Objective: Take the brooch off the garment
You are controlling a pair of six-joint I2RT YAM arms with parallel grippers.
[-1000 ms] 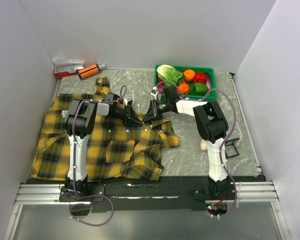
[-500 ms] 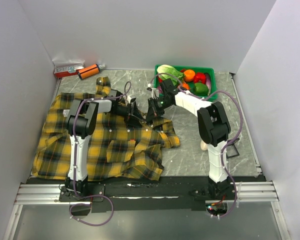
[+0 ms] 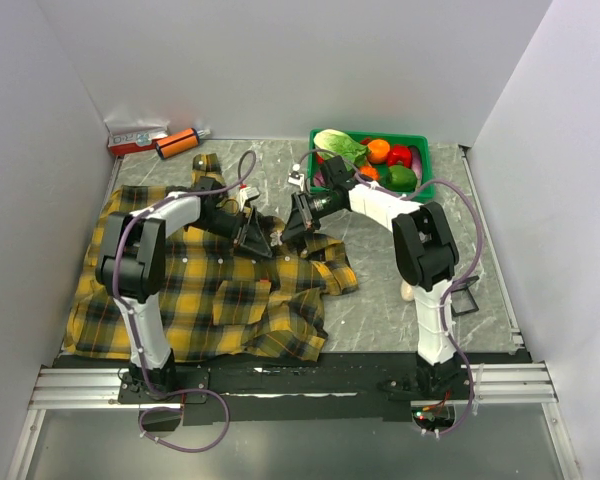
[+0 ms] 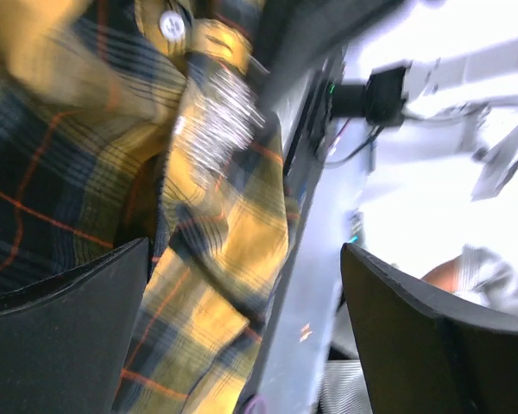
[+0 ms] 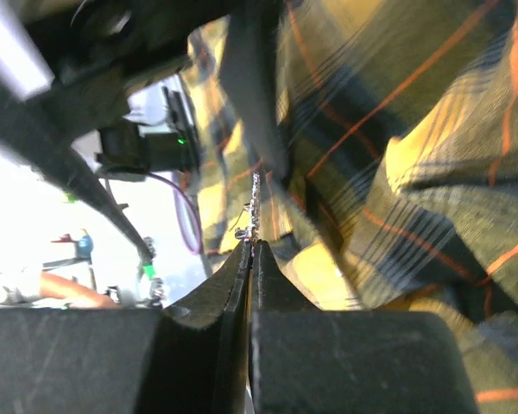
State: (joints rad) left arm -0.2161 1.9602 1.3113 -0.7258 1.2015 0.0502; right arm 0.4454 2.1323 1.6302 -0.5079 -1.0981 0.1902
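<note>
The garment (image 3: 180, 290), a yellow-and-black plaid shirt, lies spread over the left half of the table. My right gripper (image 3: 284, 231) is over its right edge near the collar, shut on the brooch (image 5: 255, 207). The brooch is a thin silvery piece seen edge-on, sticking up from the fingertips with plaid fabric (image 5: 414, 172) right behind it. In the left wrist view the brooch (image 4: 217, 121) is a blurred silvery patch against a fold of cloth. My left gripper (image 3: 256, 238) is just left of the right one, open (image 4: 246, 259), with nothing between its fingers (image 4: 69, 319). Whether the brooch is still pinned to the cloth is unclear.
A green basket (image 3: 423, 141) of vegetables stands at the back right. An orange tube (image 3: 178, 143) and a red-and-white box (image 3: 137, 138) lie at the back left. A small black frame (image 3: 465, 296) and a pale object (image 3: 408, 291) sit by the right arm.
My left gripper has opened wide and let go of the cloth, and the left arm's elbow has swung out to the left. My right gripper stayed shut and shifted slightly left and back.
</note>
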